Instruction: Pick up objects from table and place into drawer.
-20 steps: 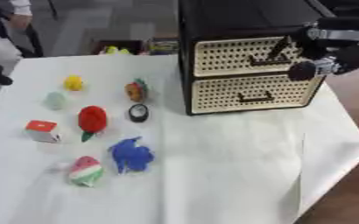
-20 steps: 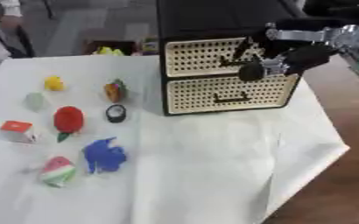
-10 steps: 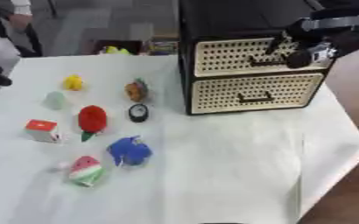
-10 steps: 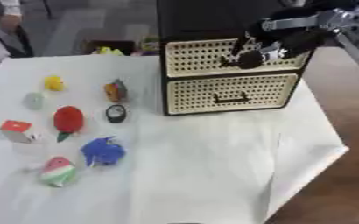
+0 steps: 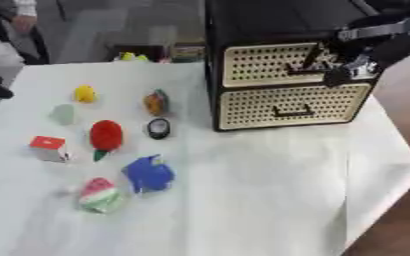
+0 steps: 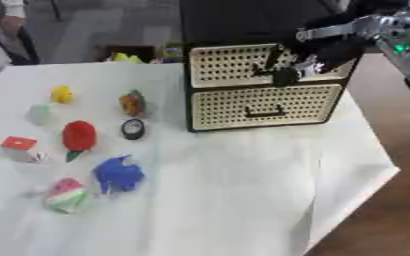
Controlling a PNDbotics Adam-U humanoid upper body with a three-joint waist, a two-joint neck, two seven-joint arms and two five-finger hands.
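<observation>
Two drawers are seen in the black cabinet (image 5: 278, 30) that stands at the far right of the white-covered table (image 5: 270, 200): an upper drawer (image 5: 278, 64) and a lower drawer (image 5: 287, 105), both with cream perforated fronts and both shut. The right hand (image 6: 318, 55) is brought in from the upper right and is held against the front of the upper drawer, at its dark handle (image 6: 274, 67). Its fingers appear curled at the handle, but whether the handle is actually gripped cannot be told from the blurred views. The left hand is seen only as a dark tip at the left edge of the left eye view.

Eight small objects are laid out on the left half of the table, well apart from the cabinet. Toward the far edge, a yellow piece (image 5: 84, 93) and an orange-and-green piece (image 5: 156, 101) are found. A pale green piece (image 5: 63, 114) lies near the left edge. A red fruit shape (image 5: 105, 135) is set in the middle of the group, with a small dark round object (image 5: 159, 128) just beside it on the cabinet side. A red-and-white cube (image 5: 49, 148) sits near the left edge. Toward the near edge, a blue object (image 5: 147, 174) and a watermelon-coloured piece (image 5: 99, 195) are placed close together.
</observation>
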